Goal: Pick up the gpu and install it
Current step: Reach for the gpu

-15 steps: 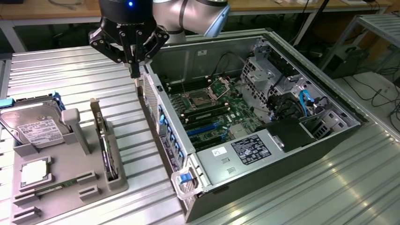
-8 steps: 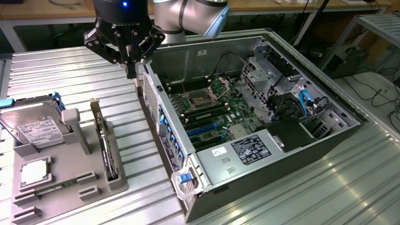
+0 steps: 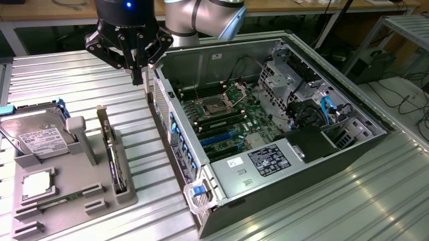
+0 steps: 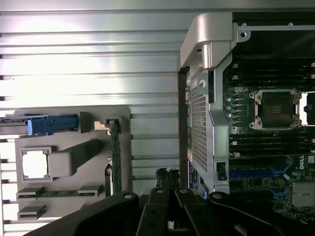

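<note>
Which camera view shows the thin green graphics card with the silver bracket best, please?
The exterior view: the thin green graphics card stands on edge in the grey plastic holder, its side and silver bracket visible. The wrist view sees it edge-on, as a narrow green strip.

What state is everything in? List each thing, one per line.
claw: shut, empty, hanging beside the computer case
graphics card: standing on edge in the gray holder, untouched
hard drive: standing on edge in the holder
computer case: on its side, side panel off
</note>
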